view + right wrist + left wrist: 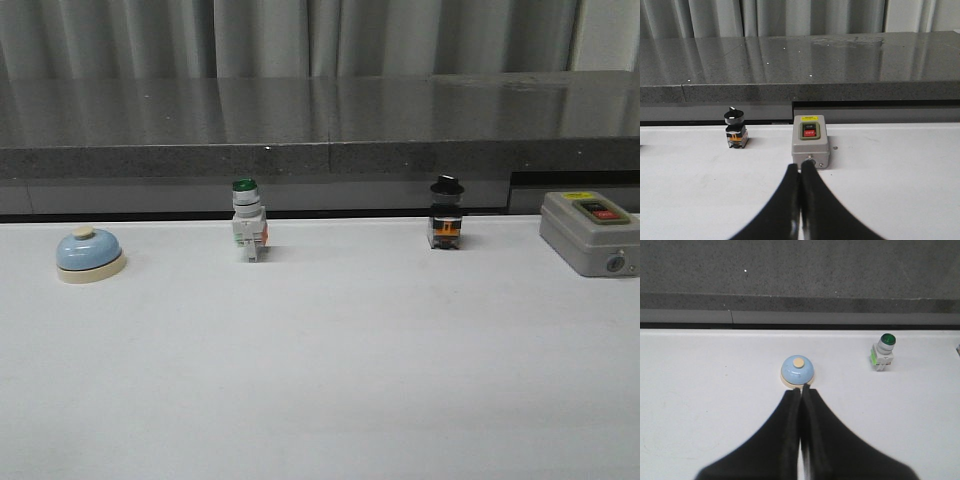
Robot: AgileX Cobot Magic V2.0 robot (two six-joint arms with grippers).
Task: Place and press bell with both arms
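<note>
The bell (89, 253) sits upright on the white table (320, 380) at far left, about 9 o'clock in the front view, w/ its cream button on top and cream base flat on the surface. Neither arm shows in the front view at all.

Left wrist view: left hand (801, 391) has its two black fingers pressed together, no gap to speak of, holding nothing. The tips only line up with the bell's (798, 371) near edge in this view; they are well clear of it. The lower part of the fingers is blurred and cut off by the frame.

Right wrist view: right hand (800, 167) likewise closed tight, empty, tips well clear of the grey switch box (810, 140) but in line with its front face, hiding part of its lower edge. No contact.

Other stuff on the table: green-capped switch (248, 232) at about 11 o'clock from table centre, black-capped switch (446, 214) approx 1 o'clock, the switch box at far right, 3 o'clock, partly cut off by the front view's edge. Box labels too small to read in front; the wrist view shows a dark green button and a red one. Behind runs a dark stone ledge (320, 120) and grey curtain (300, 38).
</note>
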